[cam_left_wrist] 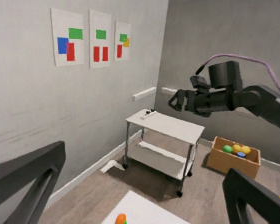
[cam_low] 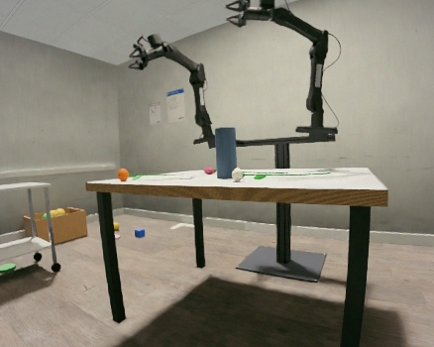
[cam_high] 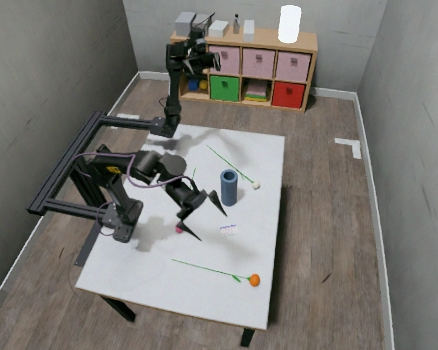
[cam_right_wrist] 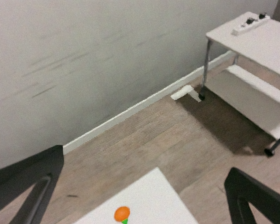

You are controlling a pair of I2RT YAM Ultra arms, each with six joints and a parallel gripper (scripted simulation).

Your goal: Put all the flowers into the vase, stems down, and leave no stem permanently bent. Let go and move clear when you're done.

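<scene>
The blue vase (cam_high: pixel 229 194) (cam_low: pixel 226 155) stands upright, with no flower in it. The white flower (cam_high: pixel 256 185) (cam_low: pixel 237 174) lies beside it, stem toward the arms' side. The orange flower (cam_high: pixel 254 280) (cam_low: pixel 123 173) (cam_left_wrist: pixel 121 219) (cam_right_wrist: pixel 122 214) lies near the table's far end from the left arm. The pink flower (cam_high: pixel 179 230) (cam_low: pixel 209 171) lies nearer the arm bases, its stem partly hidden by the right arm. My left gripper (cam_high: pixel 204 70) (cam_low: pixel 228 13) (cam_left_wrist: pixel 146 162) is open, high and away from the flowers. My right gripper (cam_high: pixel 214 228) (cam_low: pixel 131 59) (cam_right_wrist: pixel 146 164) is open and empty, high above the table.
The white table (cam_high: pixel 136 272) (cam_low: pixel 333 184) has a small printed patch (cam_high: pixel 229 230) near the vase. The arm frame (cam_high: pixel 66 165) runs along one side. A cart (cam_left_wrist: pixel 166 125) and a cardboard box (cam_left_wrist: pixel 233 162) (cam_low: pixel 67 225) stand beyond the table.
</scene>
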